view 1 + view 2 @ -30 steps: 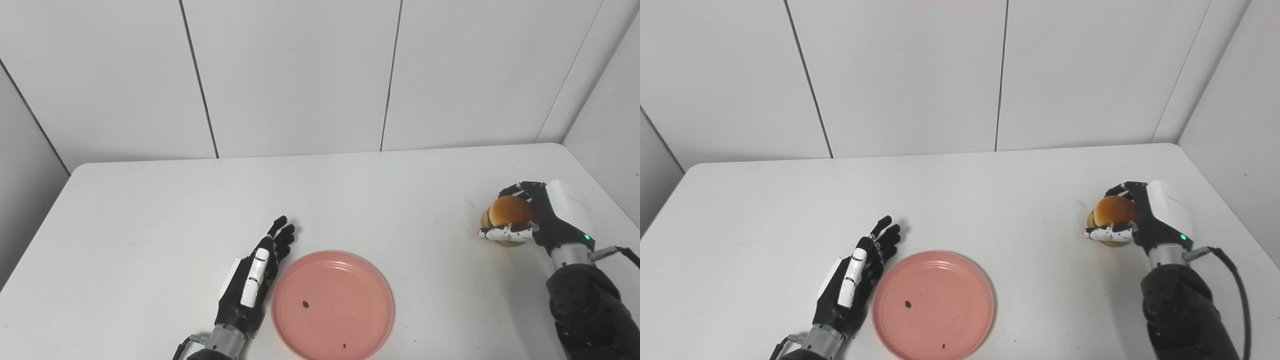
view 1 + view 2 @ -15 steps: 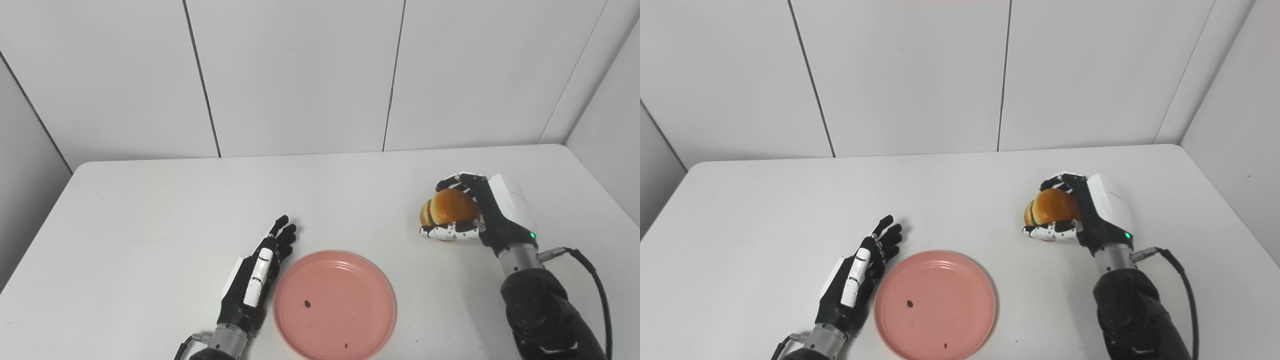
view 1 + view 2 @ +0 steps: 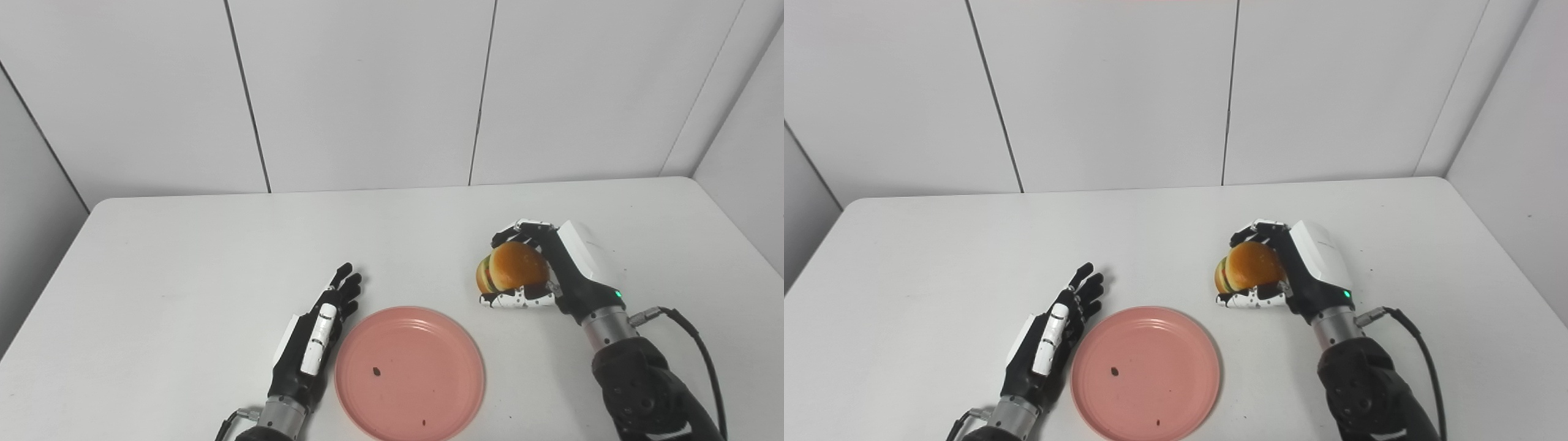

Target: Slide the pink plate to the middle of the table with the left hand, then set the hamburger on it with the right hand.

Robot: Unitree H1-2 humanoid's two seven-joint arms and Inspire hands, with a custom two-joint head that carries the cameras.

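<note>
The pink plate (image 3: pixel 409 373) lies flat near the table's front edge, about at mid-width, with two small dark specks on it. My left hand (image 3: pixel 315 340) rests open on the table just left of the plate's rim, fingers stretched forward. My right hand (image 3: pixel 545 269) is shut on the hamburger (image 3: pixel 511 267), an orange bun with green and red layers showing at its left side. It holds the burger a little above the table, just beyond the plate's upper right rim.
The white table (image 3: pixel 184 257) ends at a white panelled wall (image 3: pixel 367 92) behind and at a side wall on the right. A black cable (image 3: pixel 692 331) trails from my right wrist.
My right hand has carried the hamburger leftward from the table's right side to near the plate's upper right rim. The left hand and the plate have stayed put.
</note>
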